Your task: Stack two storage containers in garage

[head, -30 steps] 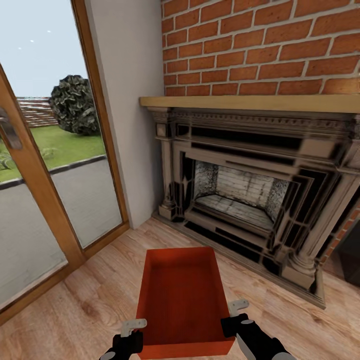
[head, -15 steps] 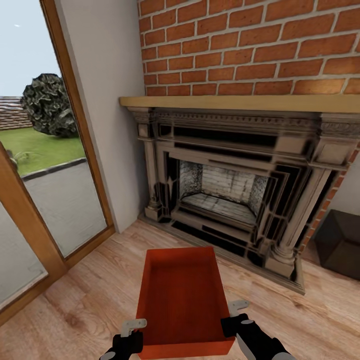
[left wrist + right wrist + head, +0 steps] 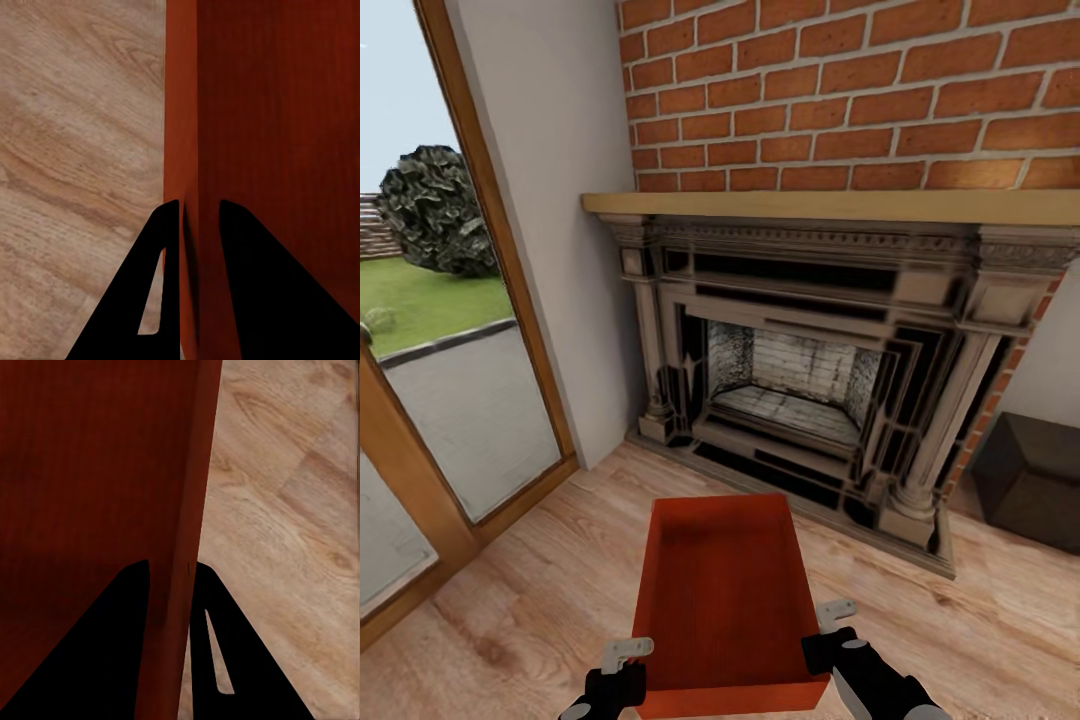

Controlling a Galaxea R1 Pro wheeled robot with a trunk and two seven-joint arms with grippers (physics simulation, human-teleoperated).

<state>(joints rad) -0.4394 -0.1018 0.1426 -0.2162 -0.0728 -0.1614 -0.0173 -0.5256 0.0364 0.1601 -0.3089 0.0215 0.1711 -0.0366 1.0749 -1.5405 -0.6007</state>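
Observation:
One orange-red storage container (image 3: 720, 600) hangs low in front of me over the light wood living room floor (image 3: 530, 610), held by both arms. My left gripper (image 3: 624, 664) is shut on its left wall near the close corner, and my right gripper (image 3: 832, 628) is shut on its right wall. In the left wrist view the left gripper (image 3: 198, 203) has a finger on each side of the container wall (image 3: 184, 120). Likewise, the right gripper (image 3: 172, 564) pinches the container wall (image 3: 196, 472) in the right wrist view. The bin's inside is empty.
A grey and black stone fireplace (image 3: 800, 380) under a wooden mantel stands straight ahead against a red brick wall (image 3: 840, 90). A wood-framed glass door (image 3: 450, 400) runs along the left. A dark-brown cabinet (image 3: 1030, 480) sits on the floor at the right.
The head view has swung to the right: the fireplace and door slid left in the picture and the dark cabinet came into sight. The container stays held the same way in both grippers.

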